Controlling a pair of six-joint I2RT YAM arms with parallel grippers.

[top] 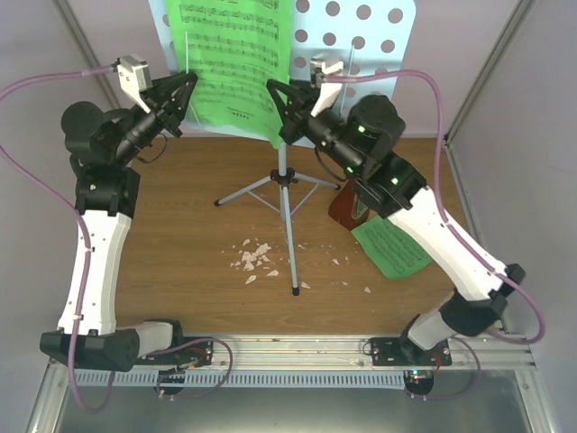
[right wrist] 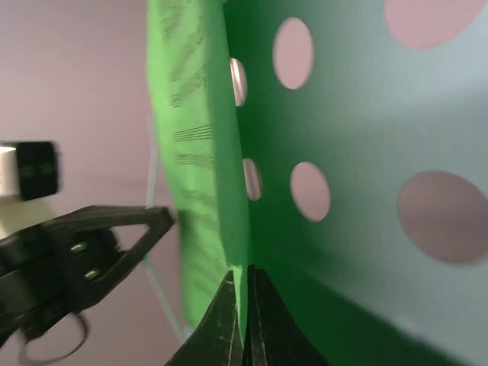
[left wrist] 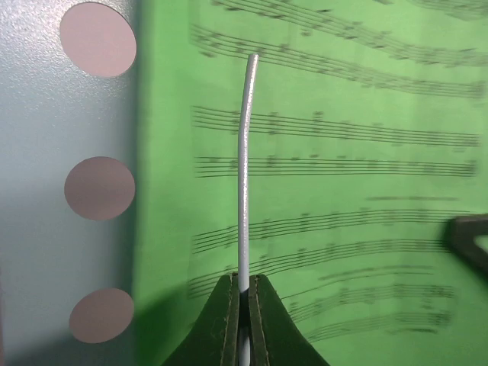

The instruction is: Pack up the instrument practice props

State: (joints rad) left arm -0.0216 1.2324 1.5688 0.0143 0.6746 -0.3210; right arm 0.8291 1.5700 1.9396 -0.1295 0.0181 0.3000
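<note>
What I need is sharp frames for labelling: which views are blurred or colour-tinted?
Top external: evenly lit and sharp. Left wrist: the sheet music is readable, but its lower staves smear near the left claw. Right wrist: everything is soft, and the music stand picks up a green cast from the paper.

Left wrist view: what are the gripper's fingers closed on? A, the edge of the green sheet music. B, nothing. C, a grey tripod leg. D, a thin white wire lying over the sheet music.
D: the left gripper is shut on the thin white wire that crosses the green sheet music.
</note>
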